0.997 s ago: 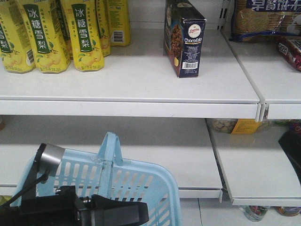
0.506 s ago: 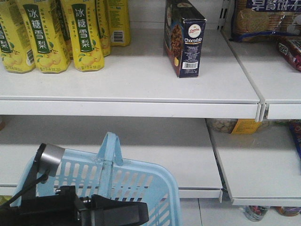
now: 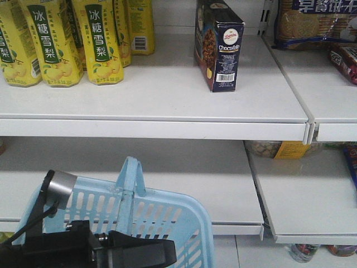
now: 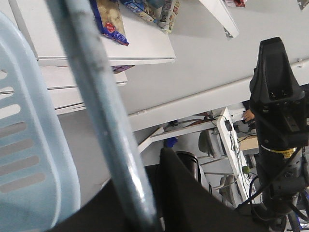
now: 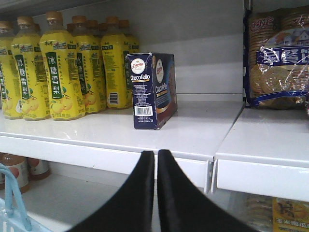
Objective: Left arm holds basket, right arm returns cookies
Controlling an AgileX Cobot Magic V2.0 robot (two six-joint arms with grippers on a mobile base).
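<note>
The dark navy cookies box (image 3: 218, 47) stands upright on the upper shelf (image 3: 167, 95), free of any gripper; in the right wrist view the cookies (image 5: 152, 90) sit beyond and above my right gripper (image 5: 155, 153), which is shut and empty below the shelf edge. The light blue basket (image 3: 156, 215) hangs at the lower left, in front of the lower shelf. My left gripper (image 4: 145, 212) is shut on the basket's hoop handle (image 4: 99, 121). The left arm (image 3: 83, 248) with its silver cylinder covers the basket's near rim. The basket's inside is hidden.
Yellow pear-drink bottles (image 3: 67, 39) line the upper shelf left of the cookies. A biscuit bag (image 3: 315, 22) and a red packet (image 3: 345, 60) lie on the adjoining right shelf. A tub with an orange label (image 3: 279, 149) sits on the lower shelf.
A black shape at the right edge of the front view two seconds ago has left that view. The basket, left arm and cookies have not moved.
</note>
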